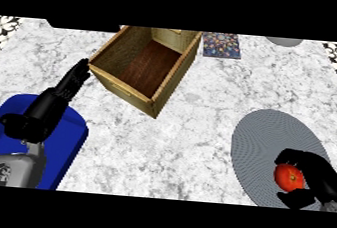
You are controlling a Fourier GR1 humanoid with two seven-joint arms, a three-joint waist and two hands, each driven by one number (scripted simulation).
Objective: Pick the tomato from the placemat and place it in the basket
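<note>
Here, the left hand (74, 81) stands open over the marble counter (184, 137), its fingers straight and pointing up the view, holding nothing; their tips come just beside the near left wall of the wooden basket (142, 66), and I cannot tell whether they touch it. Below that hand, under its forearm, lies a blue tray (69, 143). Well to the right, the right hand (315, 180) is curled round the red tomato (289, 176), fingers above it and thumb below, over the right part of the round grey placemat (265, 143), which spreads out to that hand's left.
</note>
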